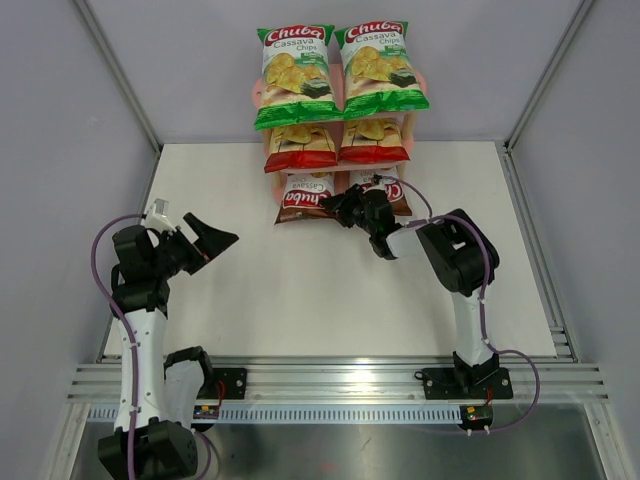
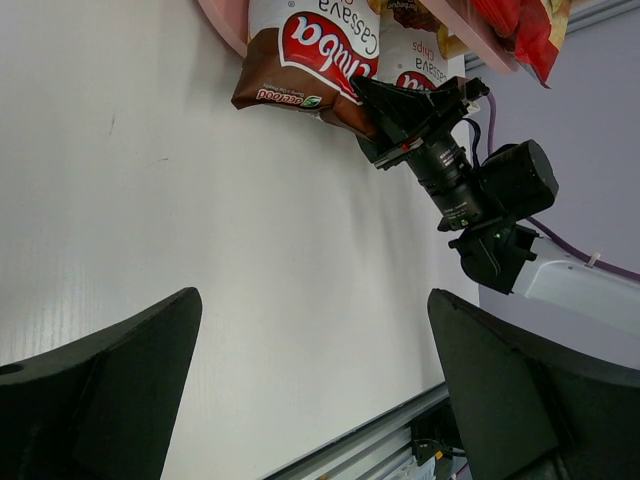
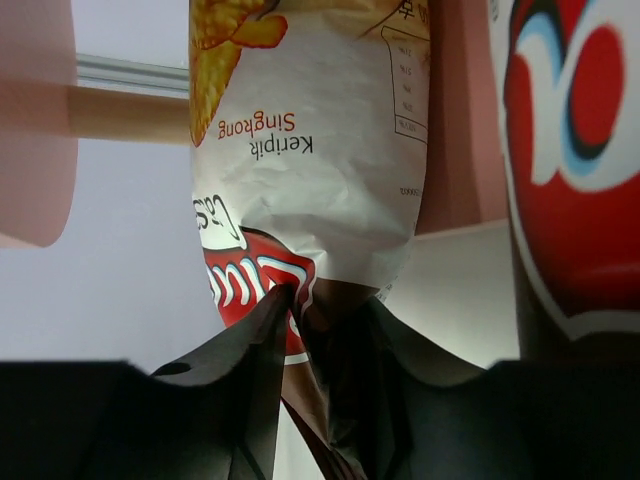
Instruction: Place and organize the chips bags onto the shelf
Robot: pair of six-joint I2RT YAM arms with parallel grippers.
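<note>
The pink shelf (image 1: 256,95) stands at the table's far edge. Two green chips bags (image 1: 294,75) (image 1: 380,68) lie on its top board, two red ones (image 1: 300,145) (image 1: 372,140) on the middle board. Two dark brown bags (image 1: 303,197) (image 1: 398,192) are at the bottom tier. My right gripper (image 1: 341,207) is opening at the lower corner of the left brown bag (image 3: 300,200), still between its fingers (image 3: 328,300). The left wrist view shows this gripper at the bag (image 2: 310,50). My left gripper (image 1: 218,240) (image 2: 315,340) is open and empty at the table's left.
The white table (image 1: 300,300) ends in a metal rail (image 1: 330,380) at the near edge. Grey walls close in on the left, right and back. A pale wooden upright (image 3: 120,112) and a pink board (image 3: 35,120) of the shelf show behind the bag between the right gripper's fingers.
</note>
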